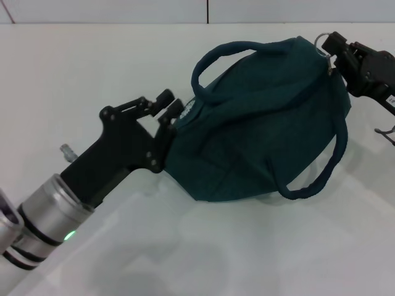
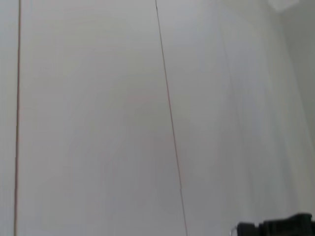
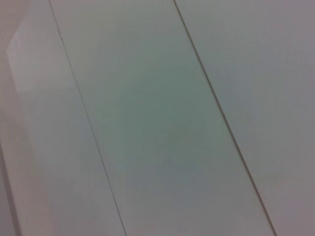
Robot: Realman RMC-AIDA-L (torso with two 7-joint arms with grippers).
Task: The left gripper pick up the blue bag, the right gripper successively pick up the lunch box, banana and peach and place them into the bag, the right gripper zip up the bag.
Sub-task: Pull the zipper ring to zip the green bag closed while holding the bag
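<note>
The blue bag (image 1: 259,129) hangs tilted above the white table in the head view, its top drawn closed, with two loop handles and a small white logo (image 1: 189,111) at its left end. My left gripper (image 1: 169,103) is starting to open, empty, at the bag's left end beside the logo. My right gripper (image 1: 333,50) is at the bag's upper right corner, shut at the zipper's metal ring pull (image 1: 320,41). The lunch box, banana and peach are out of view. Both wrist views show pale panelled surfaces.
Bare white table lies in the foreground below my left arm. The white table (image 1: 74,68) extends behind the bag. A dark cable (image 1: 386,132) hangs at the right edge. A black part (image 2: 275,227) shows in the left wrist view.
</note>
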